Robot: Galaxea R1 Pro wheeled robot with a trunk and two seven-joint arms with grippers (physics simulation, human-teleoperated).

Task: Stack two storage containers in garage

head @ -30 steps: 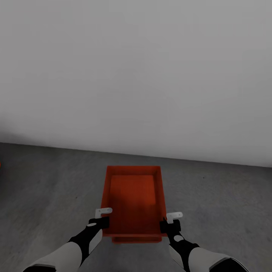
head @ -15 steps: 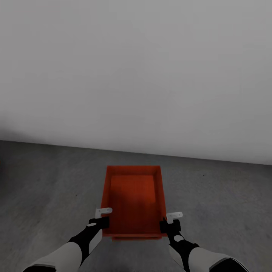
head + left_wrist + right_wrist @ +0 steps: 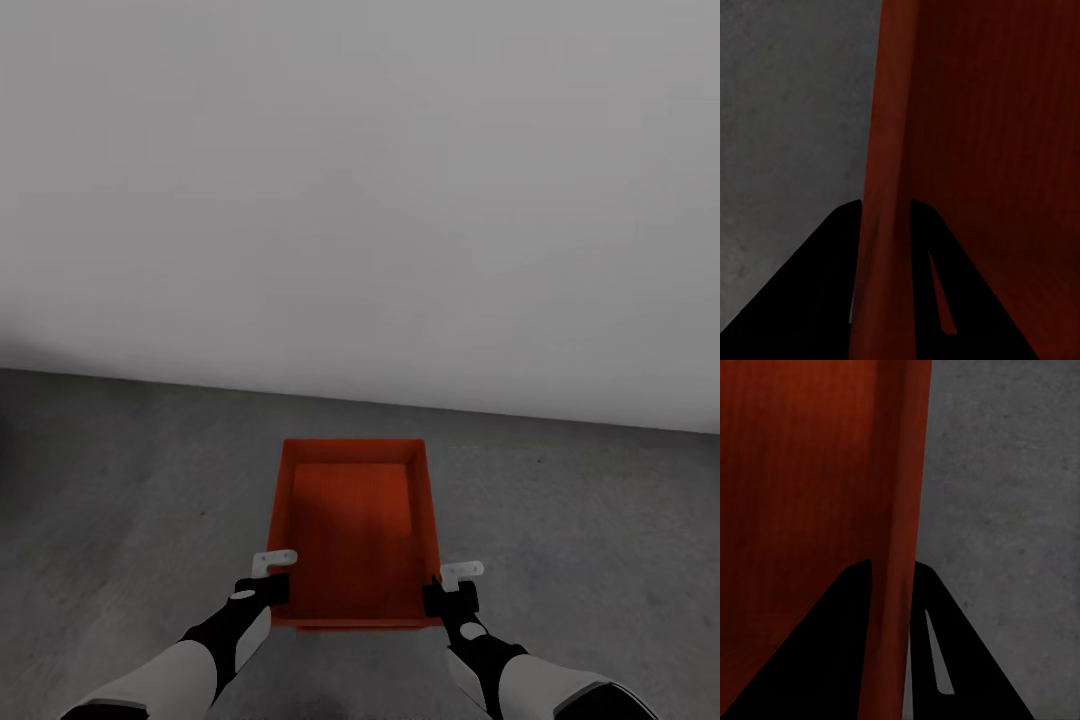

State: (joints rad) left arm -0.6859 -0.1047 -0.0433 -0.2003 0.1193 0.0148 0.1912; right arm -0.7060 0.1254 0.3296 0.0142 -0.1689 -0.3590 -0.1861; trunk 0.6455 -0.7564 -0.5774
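Black, the left tool (image 3: 272,577) and the right tool (image 3: 452,587) each clamp one long wall of the orange-red bin (image 3: 352,530), a finger inside and a finger outside. This two-sided hold probably keeps the bin level above the grey concrete floor (image 3: 120,480), near the pale wall (image 3: 360,200). The bin is empty.

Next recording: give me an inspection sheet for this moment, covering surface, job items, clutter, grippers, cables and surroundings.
Surface: dark grey mottled concrete floor.
Job's things: one orange-red storage container, open top, nothing inside, held above a second one.
Clutter: nothing seen.
Grippers: left gripper shut on the container's left wall; right gripper shut on its right wall.
Cables: nothing seen.
Surroundings: plain white-grey wall ahead.
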